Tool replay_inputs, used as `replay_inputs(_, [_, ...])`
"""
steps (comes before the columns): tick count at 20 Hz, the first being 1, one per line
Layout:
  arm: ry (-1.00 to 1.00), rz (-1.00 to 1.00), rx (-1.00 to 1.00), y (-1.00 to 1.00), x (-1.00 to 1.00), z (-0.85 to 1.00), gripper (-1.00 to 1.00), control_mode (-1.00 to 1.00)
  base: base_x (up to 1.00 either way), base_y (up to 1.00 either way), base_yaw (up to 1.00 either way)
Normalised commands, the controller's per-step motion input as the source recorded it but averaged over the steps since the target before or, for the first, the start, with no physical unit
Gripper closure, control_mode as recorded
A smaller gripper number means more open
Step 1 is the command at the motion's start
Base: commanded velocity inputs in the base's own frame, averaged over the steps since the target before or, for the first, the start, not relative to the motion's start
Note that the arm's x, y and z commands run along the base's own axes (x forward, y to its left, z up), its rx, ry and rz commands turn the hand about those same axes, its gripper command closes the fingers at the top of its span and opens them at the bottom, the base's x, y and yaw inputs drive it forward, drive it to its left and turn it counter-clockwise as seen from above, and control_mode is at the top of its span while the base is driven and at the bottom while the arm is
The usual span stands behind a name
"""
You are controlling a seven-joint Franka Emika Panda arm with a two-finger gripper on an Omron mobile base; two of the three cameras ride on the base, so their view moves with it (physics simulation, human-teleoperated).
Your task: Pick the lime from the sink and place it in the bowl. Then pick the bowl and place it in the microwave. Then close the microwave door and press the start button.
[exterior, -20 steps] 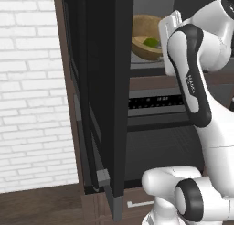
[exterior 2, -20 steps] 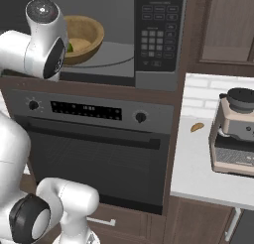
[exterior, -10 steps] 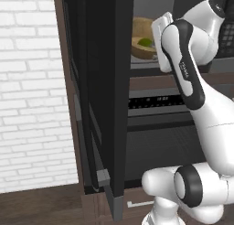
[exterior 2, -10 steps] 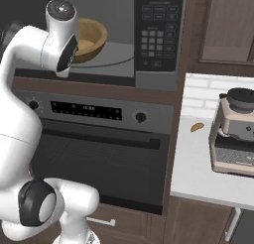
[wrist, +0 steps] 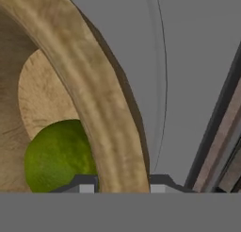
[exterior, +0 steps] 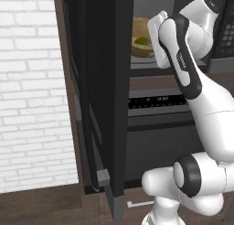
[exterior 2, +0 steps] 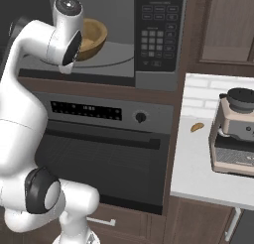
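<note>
The wooden bowl (exterior 2: 95, 35) is held tilted inside the microwave (exterior 2: 119, 57), not yet set down on the grey floor of its cavity. In the hand view the bowl's thick rim (wrist: 101, 118) runs down between my two fingertips, so my gripper (wrist: 123, 184) is shut on the rim. The lime (wrist: 59, 156) lies inside the bowl just left of the rim, and shows as a green patch (exterior: 142, 41) in the left base view. The microwave door (exterior: 105, 82) stands swung wide open to the left. The sink is out of view.
The keypad (exterior 2: 158, 39) is on the microwave's right side. Below is an oven (exterior 2: 106, 153) with a display and a knob (exterior 2: 141, 117). To the right, a counter (exterior 2: 198, 163) carries a coffee machine (exterior 2: 235, 131) and a small brown item (exterior 2: 197, 127). A brick wall (exterior: 32, 91) lies left.
My arm's elbow and upper links have swung up and in toward the microwave. The bowl has shifted slightly deeper into the cavity, with the gripper still shut on its rim.
</note>
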Motion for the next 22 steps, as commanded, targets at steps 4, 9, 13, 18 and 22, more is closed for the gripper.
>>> replay_inputs(4, [-0.06,0.01,0.0,0.0,-0.13,-0.03,-1.0,-1.0,0.0,0.0,0.0])
replay_inputs(9, [-0.06,0.01,0.0,0.08,-0.29,-0.12,-1.0,-1.0,0.0,0.0,0.0])
replay_inputs(13, [-0.14,0.0,0.0,0.03,-0.5,-0.04,-1.0,-1.0,0.0,0.0,0.0])
replay_inputs(18, [-0.22,0.0,0.0,0.0,-0.73,0.0,-1.0,-1.0,0.0,0.0,0.0])
replay_inputs(22, [-0.19,0.0,0.0,0.01,-0.61,0.0,-1.0,-1.0,0.0,0.0,0.0])
